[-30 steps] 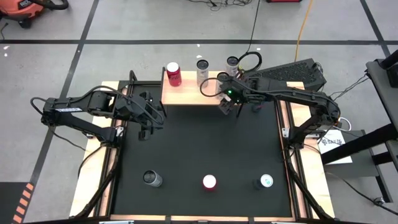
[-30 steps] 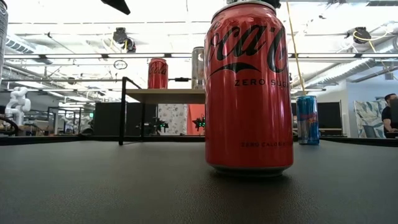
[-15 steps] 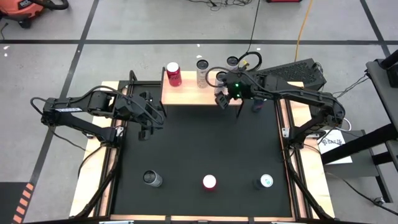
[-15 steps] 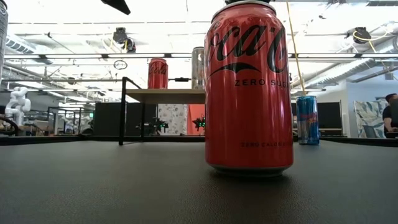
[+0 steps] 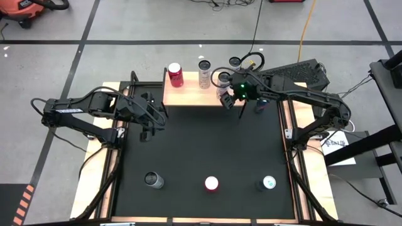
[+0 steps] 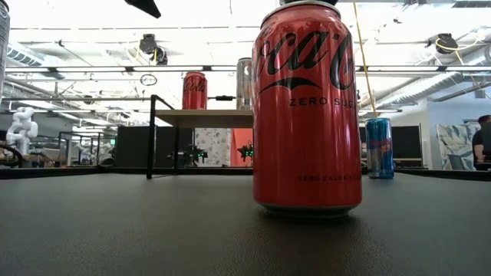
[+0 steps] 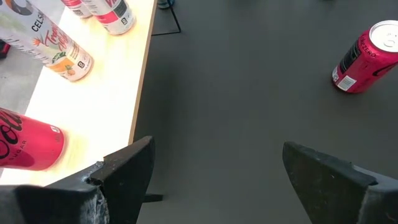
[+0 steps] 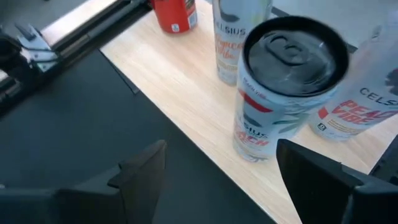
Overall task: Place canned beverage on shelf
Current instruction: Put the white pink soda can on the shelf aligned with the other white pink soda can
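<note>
Right hand (image 5: pixel 224 100) hovers at the shelf's (image 5: pixel 186 93) front right corner, fingers spread wide and holding nothing. Just ahead of it a white can (image 8: pixel 281 87) stands upright on the wooden shelf top, clear of both fingers (image 8: pixel 142 170), among three other cans. Left hand (image 5: pixel 149 122) waits over the black mat left of the shelf, fingers spread too.

Floor: grey tiles, dark seams (image 5: pixel 125 25)
Vacuum: orange, at a far corner (image 5: pixel 28 7)
Cable: yellow, possibly a cord (image 5: pixel 306 25)
</note>
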Available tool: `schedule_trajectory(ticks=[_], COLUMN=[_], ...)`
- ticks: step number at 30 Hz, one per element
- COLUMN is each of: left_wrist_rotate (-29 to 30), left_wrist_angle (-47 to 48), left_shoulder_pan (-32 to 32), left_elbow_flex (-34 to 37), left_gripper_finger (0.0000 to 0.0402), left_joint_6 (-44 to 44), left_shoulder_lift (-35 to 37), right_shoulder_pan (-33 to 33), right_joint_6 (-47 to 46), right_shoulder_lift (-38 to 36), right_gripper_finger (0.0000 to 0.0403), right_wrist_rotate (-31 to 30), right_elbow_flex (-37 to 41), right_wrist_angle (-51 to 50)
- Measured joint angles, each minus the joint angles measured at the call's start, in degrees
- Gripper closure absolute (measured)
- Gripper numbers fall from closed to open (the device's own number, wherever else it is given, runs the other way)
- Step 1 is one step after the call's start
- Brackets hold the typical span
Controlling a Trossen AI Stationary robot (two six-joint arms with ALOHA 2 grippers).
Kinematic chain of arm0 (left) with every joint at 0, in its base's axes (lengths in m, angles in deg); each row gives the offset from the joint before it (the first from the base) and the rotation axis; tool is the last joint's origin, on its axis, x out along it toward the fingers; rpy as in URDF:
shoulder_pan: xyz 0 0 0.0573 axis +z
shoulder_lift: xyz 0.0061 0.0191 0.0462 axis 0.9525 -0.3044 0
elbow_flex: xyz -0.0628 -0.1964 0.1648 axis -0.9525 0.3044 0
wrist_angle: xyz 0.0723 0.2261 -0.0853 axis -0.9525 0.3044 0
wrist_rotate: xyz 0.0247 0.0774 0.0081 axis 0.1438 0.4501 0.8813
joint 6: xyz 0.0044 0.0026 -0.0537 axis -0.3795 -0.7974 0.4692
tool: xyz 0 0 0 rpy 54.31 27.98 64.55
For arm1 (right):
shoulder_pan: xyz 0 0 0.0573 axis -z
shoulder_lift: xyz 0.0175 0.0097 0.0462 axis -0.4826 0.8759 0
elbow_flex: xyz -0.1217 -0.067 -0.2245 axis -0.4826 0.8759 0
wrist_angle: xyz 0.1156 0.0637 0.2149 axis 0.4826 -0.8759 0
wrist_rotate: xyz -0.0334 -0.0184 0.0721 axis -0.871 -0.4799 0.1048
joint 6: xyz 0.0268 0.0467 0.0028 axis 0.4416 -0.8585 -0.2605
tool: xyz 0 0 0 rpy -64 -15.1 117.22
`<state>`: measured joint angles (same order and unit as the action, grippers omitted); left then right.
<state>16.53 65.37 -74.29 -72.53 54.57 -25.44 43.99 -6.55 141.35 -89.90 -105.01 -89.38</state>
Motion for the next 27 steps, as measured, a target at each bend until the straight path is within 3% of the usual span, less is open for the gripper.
schedule_trajectory(ticks=[11, 27], left_wrist_rotate=[0.0, 0.0], left_wrist_angle=[0.0, 0.02], left_shoulder_pan=[0.0, 0.02], left_elbow_flex=[0.02, 0.0], left_gripper_finger=[0.0047, 0.0047], left_joint_6=[0.0, 0.0], left_shoulder_lift=[0.0, 0.0], right_shoulder_pan=[0.09, 0.15], right_joint_6=[0.43, 3.31], right_shoulder_lift=[-0.48, -0.22], right_gripper_finger=[0.0119, 0.0119], right_wrist_rotate=[-6.03, -7.37], right_elbow_flex=[0.0, 0.0], right_wrist_angle=[2.31, 5.57])
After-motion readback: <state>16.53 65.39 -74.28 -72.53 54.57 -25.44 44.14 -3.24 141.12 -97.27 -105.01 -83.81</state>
